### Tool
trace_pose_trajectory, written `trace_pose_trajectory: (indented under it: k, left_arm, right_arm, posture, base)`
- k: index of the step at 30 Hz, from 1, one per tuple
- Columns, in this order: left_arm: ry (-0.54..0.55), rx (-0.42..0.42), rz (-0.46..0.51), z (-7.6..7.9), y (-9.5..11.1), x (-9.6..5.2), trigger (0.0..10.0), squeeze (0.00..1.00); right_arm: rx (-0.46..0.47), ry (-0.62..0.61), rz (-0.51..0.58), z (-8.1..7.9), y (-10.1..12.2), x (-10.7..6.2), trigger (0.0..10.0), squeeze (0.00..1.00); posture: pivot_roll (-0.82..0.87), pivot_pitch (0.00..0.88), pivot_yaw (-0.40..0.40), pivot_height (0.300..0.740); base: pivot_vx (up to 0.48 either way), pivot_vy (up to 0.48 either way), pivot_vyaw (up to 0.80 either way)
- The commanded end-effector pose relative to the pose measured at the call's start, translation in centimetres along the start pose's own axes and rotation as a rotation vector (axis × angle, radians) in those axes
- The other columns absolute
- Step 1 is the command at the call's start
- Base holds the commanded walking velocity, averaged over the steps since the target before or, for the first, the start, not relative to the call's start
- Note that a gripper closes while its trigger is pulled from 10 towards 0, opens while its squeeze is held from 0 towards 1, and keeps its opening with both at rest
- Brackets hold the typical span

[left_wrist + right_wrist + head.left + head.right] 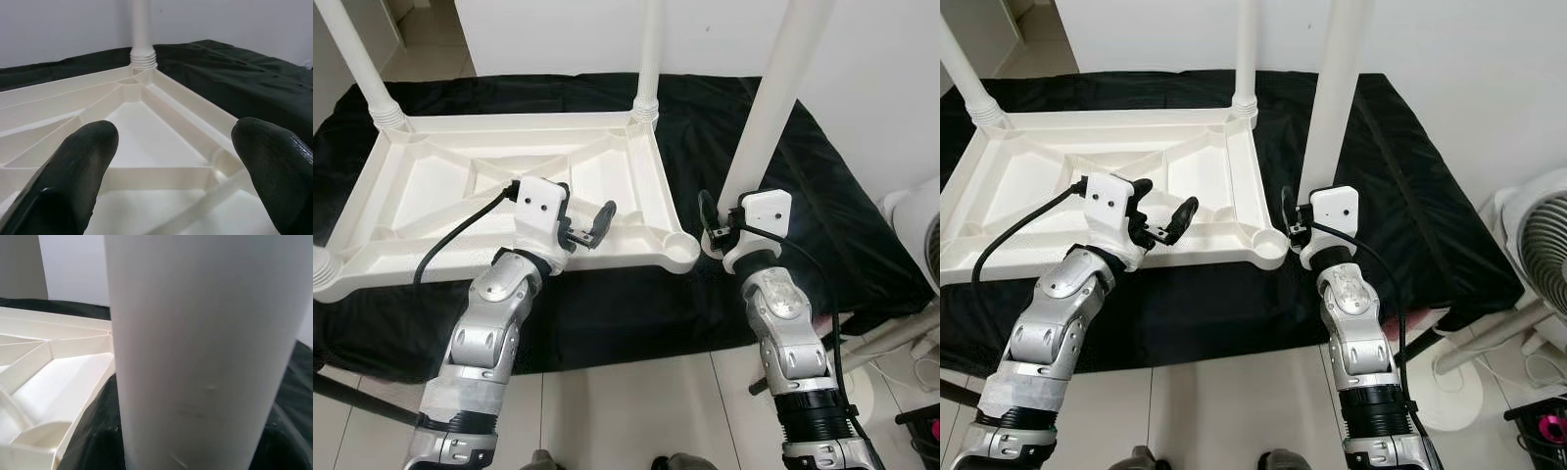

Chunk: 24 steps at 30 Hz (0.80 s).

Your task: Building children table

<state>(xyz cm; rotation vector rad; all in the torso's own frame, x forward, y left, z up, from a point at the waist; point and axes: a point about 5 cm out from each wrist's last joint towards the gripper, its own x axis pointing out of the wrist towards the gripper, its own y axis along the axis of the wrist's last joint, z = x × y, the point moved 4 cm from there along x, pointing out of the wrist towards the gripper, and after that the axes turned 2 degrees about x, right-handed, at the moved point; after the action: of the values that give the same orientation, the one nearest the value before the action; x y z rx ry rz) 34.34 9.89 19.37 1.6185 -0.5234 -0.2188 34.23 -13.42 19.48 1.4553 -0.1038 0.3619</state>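
Note:
A white children's table top (431, 186) lies upside down on a black cloth (832, 196). Two white legs stand screwed in at its far corners, the far left leg (357, 64) and the far right leg (649, 59). A third leg (319, 262) pokes up at the near left corner. My right gripper (722, 227) is shut on a loose white leg (773, 98), held upright above the cloth just right of the empty near right corner socket (681, 247). My left gripper (585, 220) hovers open over the ribbed underside near that corner, with its fingers (73, 176) apart and nothing between them.
A white fan (918, 240) on a stand is at the right, with cables on the tiled floor (636, 411). A white wall (881, 59) rises behind the cloth. The cloth's front edge hangs beneath my arms.

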Motion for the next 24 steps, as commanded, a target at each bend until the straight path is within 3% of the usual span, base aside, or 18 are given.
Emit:
trace_pose_trajectory:
  k: [1,11,18,24]
  left_arm:
    - [0.077,0.002,-0.029,-0.8,-0.5,-0.1,10.0,0.0]
    - [0.076,-0.002,-0.034,-0.8,-0.6,-0.2,10.0,0.0]
    - [0.063,-0.01,-0.029,-0.4,-0.6,-0.4,10.0,0.0]
    - [-0.025,-0.021,-0.028,1.0,-0.4,-0.6,10.0,0.0]
  right_arm:
    - [-0.007,0.015,0.001,-0.3,0.0,0.0,10.0,0.0]
    - [-0.009,0.017,-0.004,-0.3,-0.1,0.0,10.0,0.0]
    - [-0.013,0.026,-0.006,-0.5,-0.2,-0.1,10.0,0.0]
    - [-0.015,0.034,-0.009,-0.6,-0.3,-0.2,10.0,0.0]
  posture:
    - [-0.04,0.068,-0.012,0.74]
    - [-0.04,0.072,-0.013,0.74]
    - [-0.04,0.074,-0.012,0.74]
    - [-0.03,0.077,-0.015,0.74]
  base:
    - [0.311,0.0,0.0]
    - [0.291,0.0,0.0]
    - [0.0,0.0,0.0]
    - [0.0,0.0,0.0]
